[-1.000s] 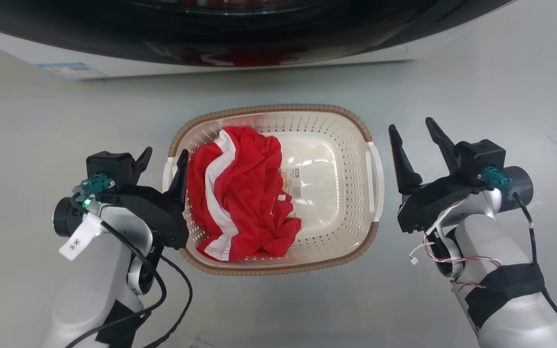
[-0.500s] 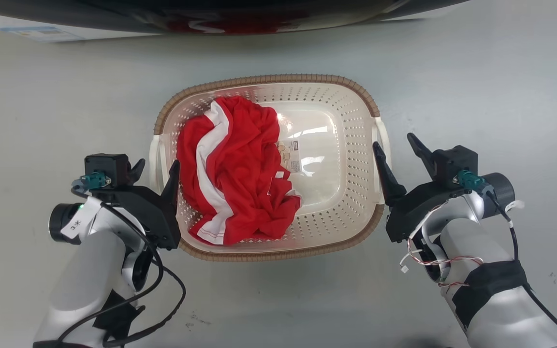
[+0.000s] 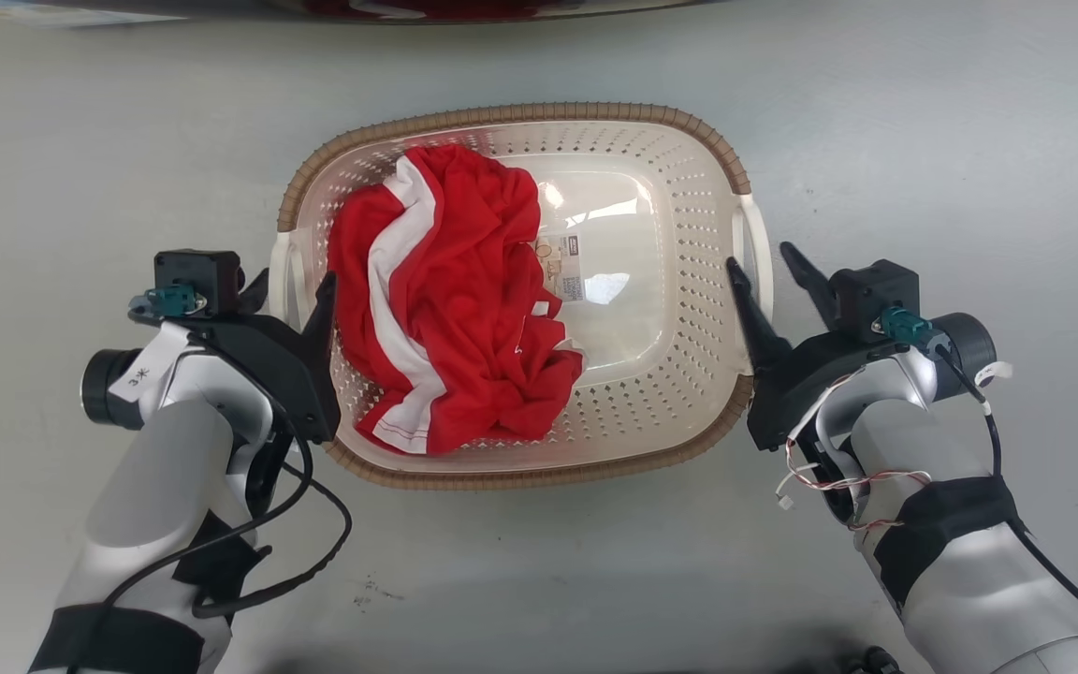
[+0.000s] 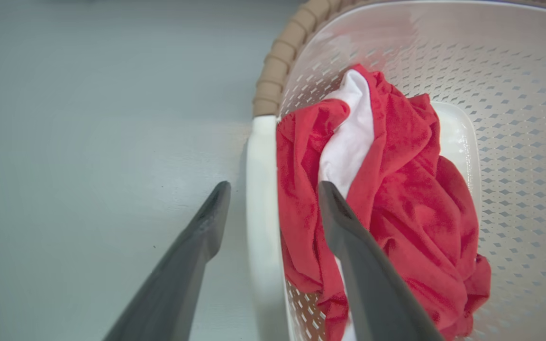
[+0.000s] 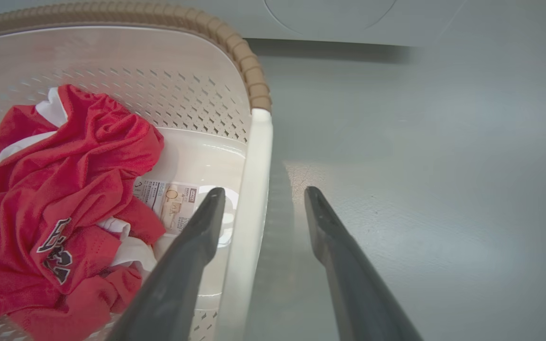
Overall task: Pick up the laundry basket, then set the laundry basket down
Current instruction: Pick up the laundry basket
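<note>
One laundry basket [image 3: 689, 393] is shown at the centre of the frame, bearing two white side handles [image 3: 283, 271]. One red-and-white garment [image 3: 445, 309] and one label [image 3: 572, 271] are counted inside. Two grippers are seen, the left gripper [image 3: 294, 279] and the right gripper [image 3: 760, 256], each with two dark fingers [image 3: 752, 314]

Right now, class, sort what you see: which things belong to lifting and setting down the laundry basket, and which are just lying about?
Belongs to the job:
laundry basket
left gripper, open astride one white handle
right gripper, open astride the other

Just lying about:
red and white garment in the basket
grey floor
</note>
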You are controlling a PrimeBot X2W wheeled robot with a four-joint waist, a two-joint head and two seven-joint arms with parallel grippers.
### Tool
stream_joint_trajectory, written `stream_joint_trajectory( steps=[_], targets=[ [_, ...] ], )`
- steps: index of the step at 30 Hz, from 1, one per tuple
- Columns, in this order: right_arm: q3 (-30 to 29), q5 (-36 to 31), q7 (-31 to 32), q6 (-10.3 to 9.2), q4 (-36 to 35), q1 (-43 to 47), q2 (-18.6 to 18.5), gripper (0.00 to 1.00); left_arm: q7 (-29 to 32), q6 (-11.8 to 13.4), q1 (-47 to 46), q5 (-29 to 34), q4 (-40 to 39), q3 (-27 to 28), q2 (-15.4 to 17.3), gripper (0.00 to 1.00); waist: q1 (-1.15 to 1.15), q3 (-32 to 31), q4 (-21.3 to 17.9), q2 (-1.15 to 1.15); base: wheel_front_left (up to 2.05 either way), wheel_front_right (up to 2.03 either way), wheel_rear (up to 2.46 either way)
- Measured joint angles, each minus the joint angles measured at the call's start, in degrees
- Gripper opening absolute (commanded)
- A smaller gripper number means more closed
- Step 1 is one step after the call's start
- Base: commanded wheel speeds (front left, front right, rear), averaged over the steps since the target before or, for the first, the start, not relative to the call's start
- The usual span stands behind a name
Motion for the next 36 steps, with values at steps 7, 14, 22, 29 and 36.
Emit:
stream_joint_trajectory(
  steps=[7, 14, 22, 29, 36],
  targets=[
    [0.3, 0.2, -0.8, 1.18, 2.8, -1.4, 0.5, 0.00, -0.7, -0.5, -2.0, -0.2, 3.6, -0.7, -0.6, 0.00, -0.02, 0.4, 0.2, -0.01, 0.00, 0.00, 0.00],
    [0.6, 0.5, -1.3, 1.75, 5.6, -2.1, 0.7, 0.00, -1.5, -0.5, -3.0, -0.3, 6.8, -1.2, -1.4, 0.00, -0.01, -0.5, 0.3, -0.01, 0.00, 0.00, 0.00],
    [1.4, 1.0, -1.3, 2.76, 9.6, -2.5, 0.9, 0.00, -1.9, -0.9, -3.1, -2.0, 10.2, -1.6, -2.4, 0.00, -0.02, -3.3, 0.4, -0.01, 0.00, 0.00, 0.00],
    [1.4, 2.2, 0.2, 3.98, 13.4, -2.9, 1.1, 0.00, -0.1, -1.2, -3.4, -3.5, 13.3, -1.7, -3.5, 0.00, -0.01, -6.7, 0.6, -0.01, 0.00, 0.00, 0.00],
    [1.5, 3.2, 2.1, 4.70, 16.2, -3.0, 1.4, 0.00, 2.8, -1.4, -3.4, -5.4, 15.4, -2.2, -3.9, 0.00, -0.01, -10.3, 0.9, -0.01, 0.00, 0.00, 0.00]
  ],
)
